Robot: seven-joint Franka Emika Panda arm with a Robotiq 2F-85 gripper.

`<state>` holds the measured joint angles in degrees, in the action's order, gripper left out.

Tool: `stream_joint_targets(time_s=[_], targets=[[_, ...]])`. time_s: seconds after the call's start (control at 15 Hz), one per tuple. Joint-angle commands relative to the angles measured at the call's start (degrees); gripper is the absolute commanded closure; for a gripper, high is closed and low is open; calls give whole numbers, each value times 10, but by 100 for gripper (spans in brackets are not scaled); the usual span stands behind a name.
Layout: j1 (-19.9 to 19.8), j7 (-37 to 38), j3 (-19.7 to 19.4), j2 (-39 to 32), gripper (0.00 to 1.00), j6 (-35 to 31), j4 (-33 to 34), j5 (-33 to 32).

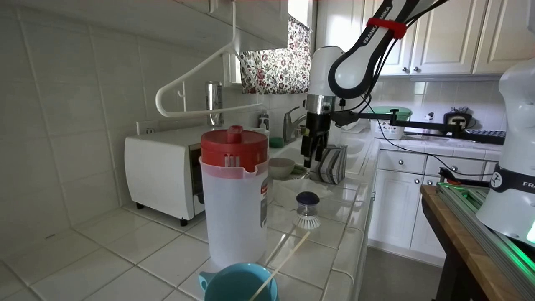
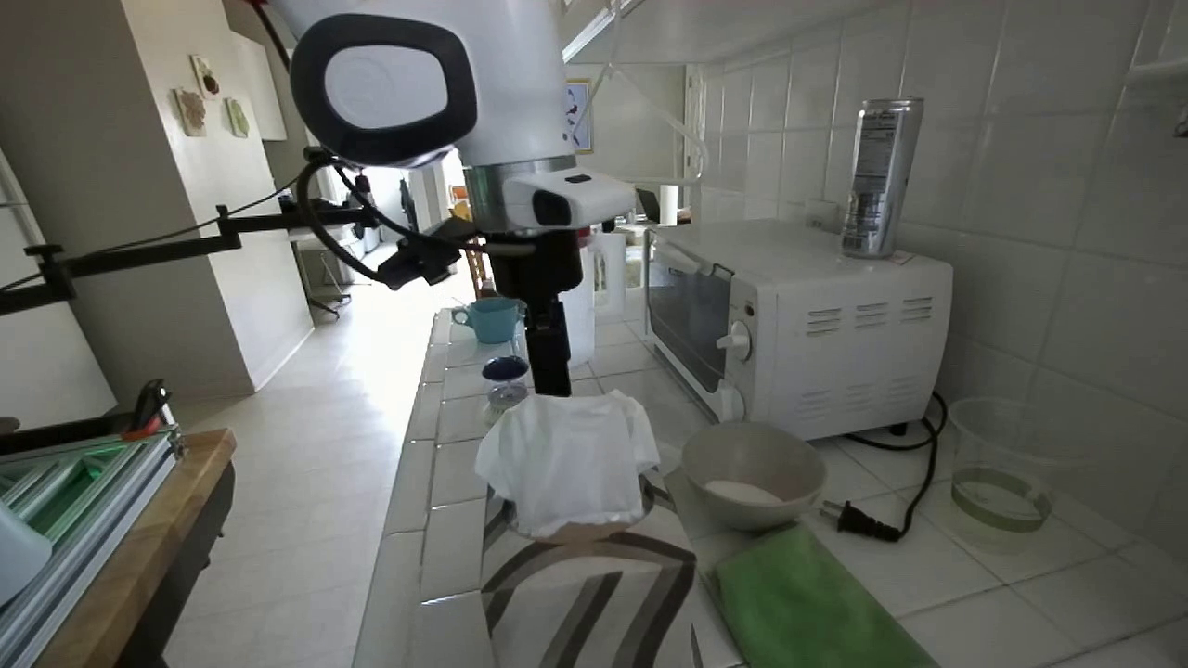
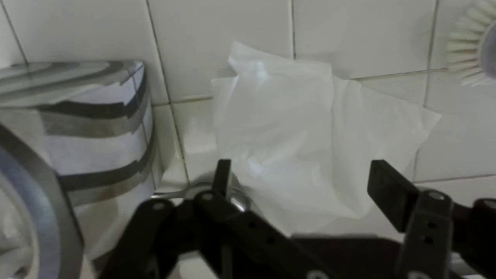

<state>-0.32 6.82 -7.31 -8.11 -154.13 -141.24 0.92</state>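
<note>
The wrist view shows the gripper (image 3: pixel 302 180), jaws parted, above a crumpled white sheet (image 3: pixel 286 131). In an exterior view I spot a green cloth (image 2: pixel 812 605) the wrist view misses.

Bright light glares off the floor (image 2: pixel 306 436), while the wrist view looks greyish and soft.

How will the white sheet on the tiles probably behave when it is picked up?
The white sheet is probably floppy, as its creases suggest. It looks thin, so likely light and easy to tear. Rolling seems unlikely: it lies spread out.
</note>
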Motion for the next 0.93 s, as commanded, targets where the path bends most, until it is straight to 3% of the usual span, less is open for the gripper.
stream_joint_targets(time_s=[0.0, 0.13, 0.33, 0.73, 0.87], targets=[[-11, -64, 48, 43, 0, 47, -17, 82], [-4, -75, 63, 52, 0, 72, -13, 105], [-2, -55, 65, 62, 0, 103, -8, 79], [-3, -17, 60, 76, 0, 140, -1, 11], [0, 17, 62, 74, 0, 141, 3, -42]])
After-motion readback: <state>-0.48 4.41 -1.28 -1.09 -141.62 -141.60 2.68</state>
